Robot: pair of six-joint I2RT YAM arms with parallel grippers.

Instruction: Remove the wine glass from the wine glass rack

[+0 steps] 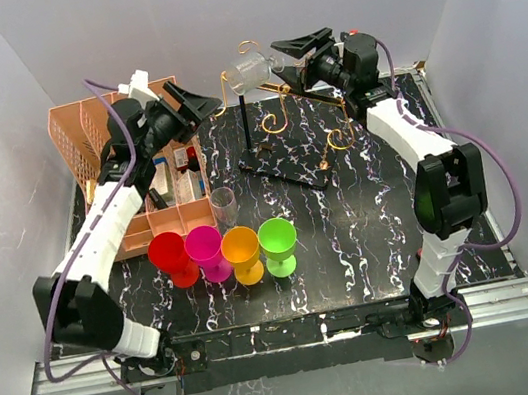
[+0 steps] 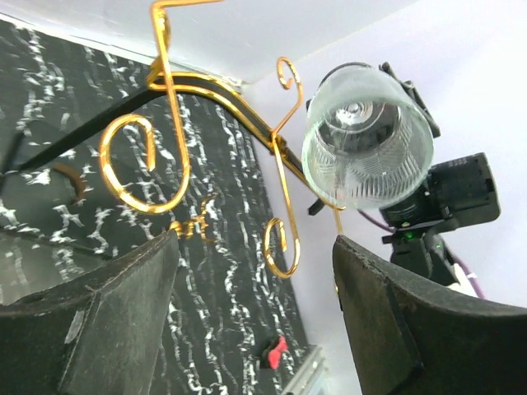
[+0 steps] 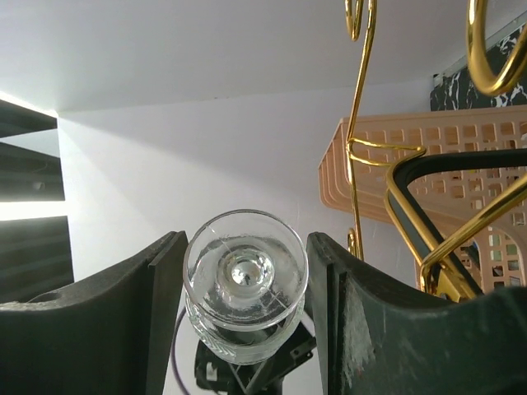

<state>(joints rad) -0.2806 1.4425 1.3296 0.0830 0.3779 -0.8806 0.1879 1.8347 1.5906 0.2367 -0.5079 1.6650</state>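
Observation:
The clear wine glass (image 1: 245,71) lies on its side in the air, at the upper left end of the wine glass rack (image 1: 279,104). My right gripper (image 1: 274,67) is shut on its round foot. In the right wrist view the foot (image 3: 245,276) sits between both fingers of the right gripper (image 3: 245,239). It is apart from the rack's gold wire (image 3: 360,123) on the right. The left wrist view shows the glass bowl (image 2: 366,144) beside the gold scrolls (image 2: 156,164). My left gripper (image 1: 199,100) is open and empty, left of the rack, and its fingers frame the left wrist view (image 2: 255,247).
A peach slotted organiser (image 1: 82,137) stands at the back left, behind my left arm. Red (image 1: 170,257), magenta (image 1: 207,253), orange (image 1: 243,254) and green (image 1: 278,246) goblets stand in a row near the front. A small clear glass (image 1: 224,204) stands behind them. The rack's black base (image 1: 285,169) lies mid-table.

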